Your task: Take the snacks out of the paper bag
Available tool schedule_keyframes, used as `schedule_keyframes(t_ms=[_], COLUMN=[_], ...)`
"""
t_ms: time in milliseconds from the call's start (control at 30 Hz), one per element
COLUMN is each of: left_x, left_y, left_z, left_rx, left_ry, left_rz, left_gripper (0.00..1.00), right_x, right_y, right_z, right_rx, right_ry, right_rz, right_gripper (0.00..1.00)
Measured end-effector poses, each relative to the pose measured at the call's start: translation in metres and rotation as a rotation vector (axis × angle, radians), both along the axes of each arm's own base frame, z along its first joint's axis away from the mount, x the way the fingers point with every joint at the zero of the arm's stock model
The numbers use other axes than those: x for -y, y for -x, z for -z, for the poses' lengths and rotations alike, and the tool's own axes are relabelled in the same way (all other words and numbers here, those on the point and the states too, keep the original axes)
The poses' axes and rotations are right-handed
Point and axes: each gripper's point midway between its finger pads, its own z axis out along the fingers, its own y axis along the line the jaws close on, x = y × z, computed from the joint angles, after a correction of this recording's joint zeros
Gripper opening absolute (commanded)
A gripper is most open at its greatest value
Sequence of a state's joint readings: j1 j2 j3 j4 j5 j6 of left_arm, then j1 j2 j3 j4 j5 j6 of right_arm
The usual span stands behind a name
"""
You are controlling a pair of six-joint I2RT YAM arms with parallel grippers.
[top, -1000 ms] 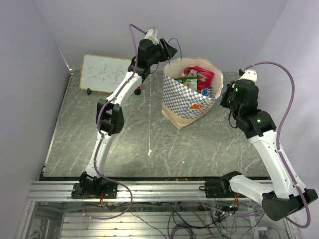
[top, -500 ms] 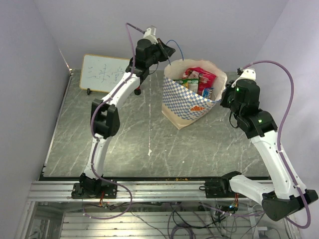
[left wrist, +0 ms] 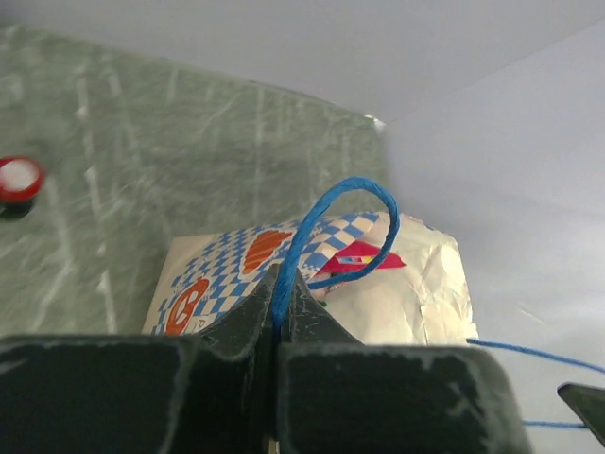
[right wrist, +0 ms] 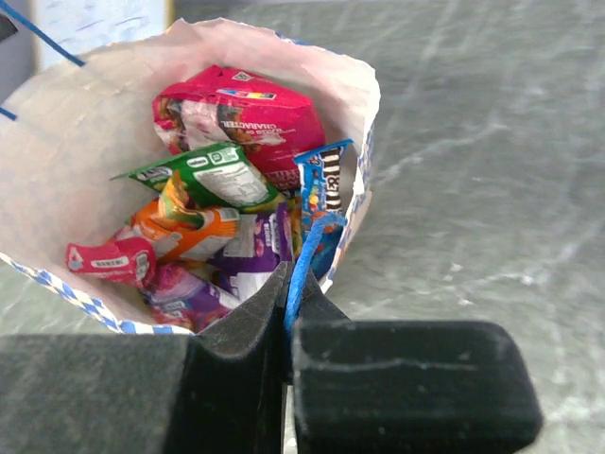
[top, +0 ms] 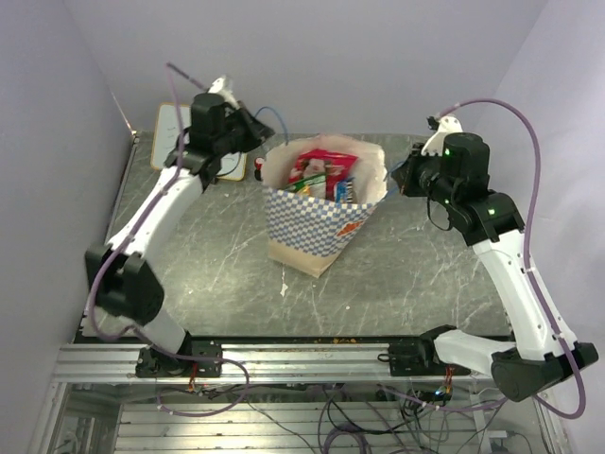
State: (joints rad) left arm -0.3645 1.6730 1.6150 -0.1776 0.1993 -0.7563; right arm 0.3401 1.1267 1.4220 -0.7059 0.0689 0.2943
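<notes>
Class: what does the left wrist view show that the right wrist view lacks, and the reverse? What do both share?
Only left wrist: the orange logos on the paper bag, and a red knob on the table. Only right wrist: the bag's green, orange, purple and blue packets. Both: the bag's checkered outside, a pink packet inside, and a blue cord handle, gripped by the shut left pincer or right pincer.

cream paper bag (top: pixel 315 225) with blue-and-white checkered band, orange logos; snacks (right wrist: pixel 236 123) red, green, orange, purple, blue.
</notes>
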Motion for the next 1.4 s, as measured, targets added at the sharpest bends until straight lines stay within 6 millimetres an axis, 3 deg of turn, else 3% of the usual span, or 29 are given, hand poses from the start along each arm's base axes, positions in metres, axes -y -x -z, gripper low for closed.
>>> schedule_keyframes(t_ms=[67,267,367,467,667,900,1000,1100,1167,1267,1400], left_x=[-0.028,-0.087,-0.108,-0.115,-0.124,-0.142,-0.154,-0.165,-0.168,-0.162,-0.151], left_y=[0.022,0.082,0.103,0.116,0.130,0.125,0.123,0.121,0.120,0.117,0.116], left_z=[0.004,0.000,0.004,0.010,0.022,0.006,0.008,0.018,0.023,0.026,0.026], left_rx=[-0.029,-0.062,-0.088,-0.123,-0.209,-0.241,-0.260,-0.293,-0.310,-0.315,-0.305], left_ry=[-0.008,-0.024,-0.036,-0.052,-0.090,-0.168,-0.205,-0.239,-0.248,-0.236,-0.203], left_rz=[-0.040,-0.132,-0.169,-0.179,-0.188,-0.222,-0.246,-0.263,-0.260,-0.220,-0.158], left_gripper=[0.07,0.07,0.10,0.15,0.24,0.49,0.57,0.58,0.55,0.54,0.57], right_x=[-0.020,-0.082,-0.118,-0.137,-0.127,-0.126,-0.128,-0.131,-0.134,-0.138,-0.145], right_y=[-0.002,0.000,0.012,0.020,0.009,0.005,0.003,0.002,0.001,0.002,0.005], right_z=[0.001,0.008,0.008,0.008,0.009,0.007,0.012,0.021,0.026,0.029,0.025], right_rx=[-0.021,-0.085,-0.094,-0.104,-0.094,-0.109,-0.133,-0.171,-0.197,-0.229,-0.258], right_ry=[-0.056,-0.189,-0.213,-0.228,-0.224,-0.231,-0.241,-0.248,-0.260,-0.288,-0.365], right_rz=[-0.079,-0.272,-0.366,-0.407,-0.316,-0.277,-0.271,-0.262,-0.258,-0.253,-0.243], right_gripper=[0.00,0.00,0.00,0.00,0.00,0.07,0.15,0.23,0.38,0.52,0.58])
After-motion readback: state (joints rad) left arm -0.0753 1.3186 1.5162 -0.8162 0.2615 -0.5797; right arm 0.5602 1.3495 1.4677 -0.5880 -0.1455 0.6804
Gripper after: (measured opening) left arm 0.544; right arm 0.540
